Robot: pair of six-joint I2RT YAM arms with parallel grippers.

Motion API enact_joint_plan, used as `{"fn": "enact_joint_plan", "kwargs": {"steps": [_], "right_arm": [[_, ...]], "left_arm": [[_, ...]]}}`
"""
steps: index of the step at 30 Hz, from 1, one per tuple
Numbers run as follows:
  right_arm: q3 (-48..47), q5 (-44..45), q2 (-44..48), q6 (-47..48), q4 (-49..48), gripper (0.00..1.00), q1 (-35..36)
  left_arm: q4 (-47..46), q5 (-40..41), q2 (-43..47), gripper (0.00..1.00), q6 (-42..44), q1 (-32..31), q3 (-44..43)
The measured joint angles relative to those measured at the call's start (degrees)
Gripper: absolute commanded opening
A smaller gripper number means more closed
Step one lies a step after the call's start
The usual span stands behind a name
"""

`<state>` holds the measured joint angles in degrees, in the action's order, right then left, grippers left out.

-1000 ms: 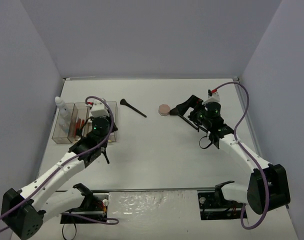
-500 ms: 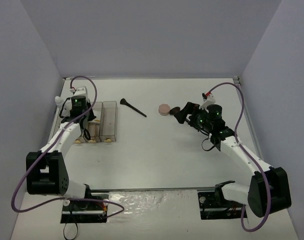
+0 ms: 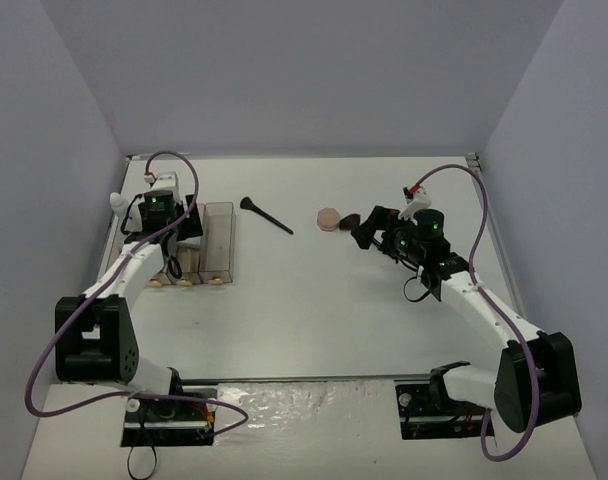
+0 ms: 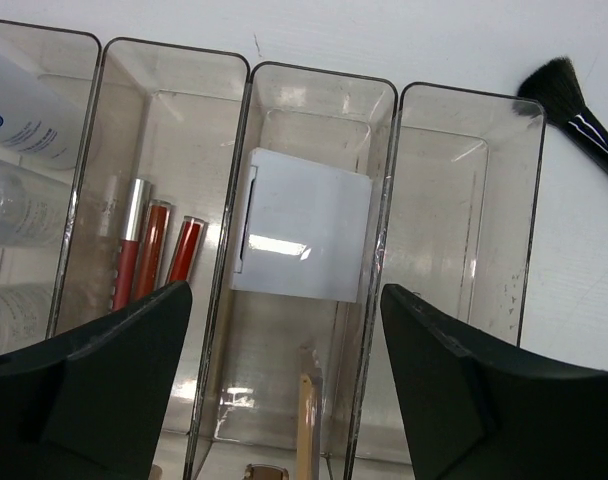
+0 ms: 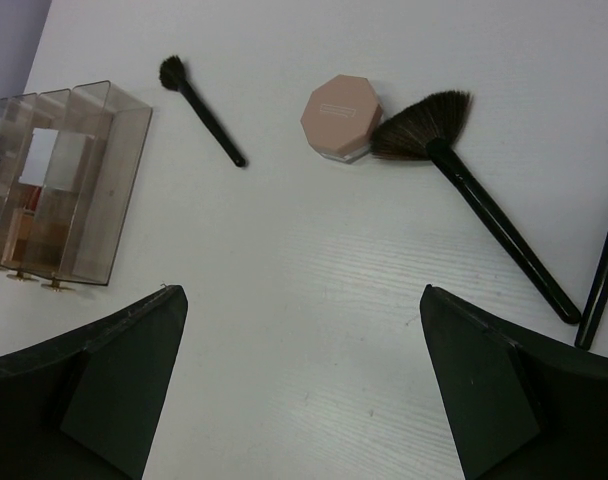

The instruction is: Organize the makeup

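Four clear bins [image 4: 389, 210] stand side by side at the far left [image 3: 209, 245]. A white pad [image 4: 304, 238] lies in the third bin, with a tan pencil [image 4: 309, 430] nearer to me. Red pencils [image 4: 152, 248] fill the second bin and white bottles [image 4: 24, 125] the first. My left gripper [image 4: 284, 385] hovers open over the third bin [image 3: 172, 215], holding nothing. My right gripper [image 5: 304, 390] is open above bare table [image 3: 364, 228], just short of the pink compact [image 5: 341, 117] and the black fan brush [image 5: 464, 190]. A small black brush [image 5: 199, 108] lies between compact and bins.
Another black handle [image 5: 606, 265] lies at the right edge of the right wrist view. The small brush's head [image 4: 562, 92] sits just past the fourth bin. Grey walls enclose the table on three sides.
My left gripper carried the tan pencil over the bins, then opened; the pencil now lies in the third bin. My right gripper has barely moved.
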<state>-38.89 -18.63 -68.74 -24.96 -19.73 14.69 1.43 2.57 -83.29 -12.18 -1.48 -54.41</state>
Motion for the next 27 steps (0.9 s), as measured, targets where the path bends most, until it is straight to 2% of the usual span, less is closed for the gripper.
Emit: {"fn": "enact_joint_plan", "kwargs": {"steps": [6, 10, 14, 21, 27], "right_arm": [[-3.68, 6.44, -4.49, 3.32, 3.70, 1.00, 2.67], [-11.49, 13.77, -12.15, 6.83, 6.74, 1.00, 9.67], [-19.97, 19.03, -21.67, 9.35, 8.33, 1.00, 13.15], [-31.69, 25.71, -38.43, 15.34, 10.45, 0.98, 13.54], [-38.40, 25.92, -46.65, 21.09, 11.94, 0.94, 13.54]], "left_arm": [[7.20, 0.81, 4.19, 0.89, -0.86, -0.03, -3.08], [12.56, -0.54, 13.43, 0.95, -1.68, -0.65, -6.06], [16.32, -2.72, 23.95, 0.97, -1.78, -1.55, -7.26], [23.34, -3.05, 40.21, 0.97, -1.29, -1.79, 2.62], [26.07, -4.33, 42.78, 0.97, -1.28, -1.79, 5.53]]}}
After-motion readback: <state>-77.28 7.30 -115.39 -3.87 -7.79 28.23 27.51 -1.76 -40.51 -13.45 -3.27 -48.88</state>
